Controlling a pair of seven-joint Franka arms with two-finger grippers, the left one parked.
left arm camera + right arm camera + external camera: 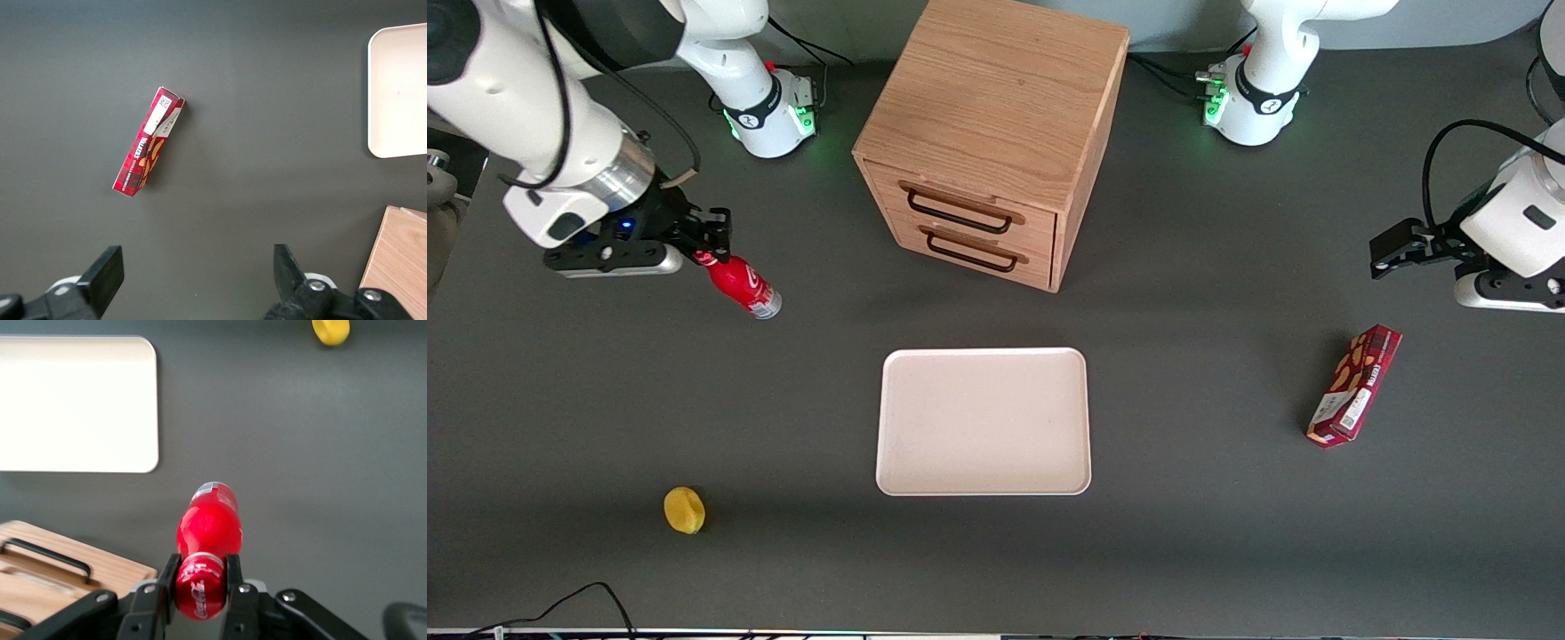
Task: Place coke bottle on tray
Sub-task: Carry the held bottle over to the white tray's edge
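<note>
Over at the working arm's end of the worktop (560, 391), the claw (710, 238) is clamped on the neck of the coke bottle (740, 286), holding it tilted, apparently just clear of the surface. So the carry looks to be in hand. Next it needs to travel toward the tray (983, 421), in front of the wooden drawer cabinet (991, 133), and be lowered onto it.

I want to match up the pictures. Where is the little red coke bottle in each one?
Front view: the coke bottle hangs tilted from the gripper, shut on its cap, toward the working arm's end of the table.
Right wrist view: coke bottle between the fingers, base pointing away.
Left wrist view: not in it.
Shared landmark: the tray, also and.
</note>
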